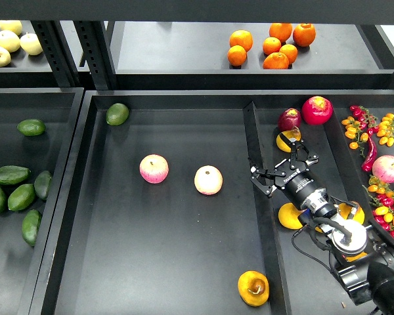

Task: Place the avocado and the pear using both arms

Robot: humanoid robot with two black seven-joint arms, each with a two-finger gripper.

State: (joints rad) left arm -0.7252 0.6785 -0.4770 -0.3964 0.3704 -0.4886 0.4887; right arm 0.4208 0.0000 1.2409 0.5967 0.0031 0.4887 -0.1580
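The pear (253, 288), yellow-orange with a curled brown stem, lies at the front of the middle tray (151, 262), near its right wall. Several dark green avocados lie in the left bin; an elongated one (10, 174) is at its left side. A rounder, lighter green avocado (117, 113) sits in the middle tray's back left corner. My right gripper (281, 164) is open and empty over the right bin, just right of the divider wall (251, 141), with a yellow fruit (287, 140) just beyond its fingers. My left arm is out of view.
Two pink-and-yellow apples (153, 168) (208, 180) lie mid-tray. The right bin holds red apples (316, 109) and yellow fruits (289, 216); cherry tomatoes and chillies (369, 154) are in the next bin farther right. Oranges (276, 46) and pale fruits (10, 41) sit on the back shelf.
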